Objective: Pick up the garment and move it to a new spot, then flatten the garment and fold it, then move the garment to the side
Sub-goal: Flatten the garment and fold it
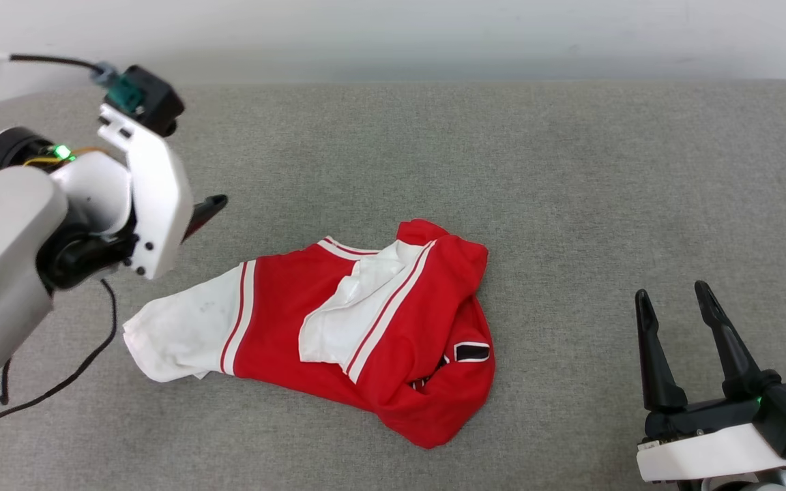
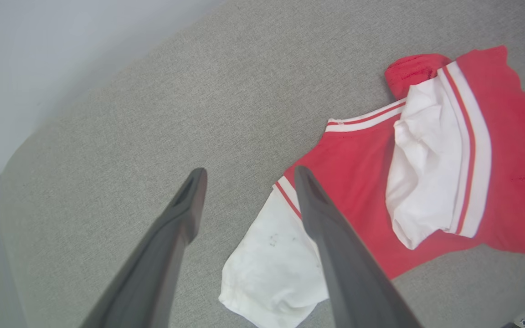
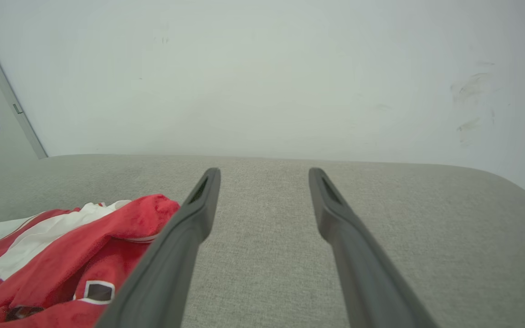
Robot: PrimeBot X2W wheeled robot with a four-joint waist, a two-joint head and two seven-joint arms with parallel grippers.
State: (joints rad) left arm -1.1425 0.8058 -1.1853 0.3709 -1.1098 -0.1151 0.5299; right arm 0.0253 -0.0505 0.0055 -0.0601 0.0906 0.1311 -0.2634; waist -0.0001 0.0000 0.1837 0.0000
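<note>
Flattening comes next, I judge: the garment (image 1: 338, 327) lies crumpled on the grey surface (image 1: 570, 170), left gripper (image 2: 249, 175) at ten o'clock, right gripper (image 1: 671, 293) at four, both spread wide (empty); pinch opposite hems, pull outward.

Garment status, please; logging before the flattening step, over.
Left gripper open, right gripper open, both empty. Garment crumpled, unheld, on grey surface. Black cable near its white sleeve.
</note>
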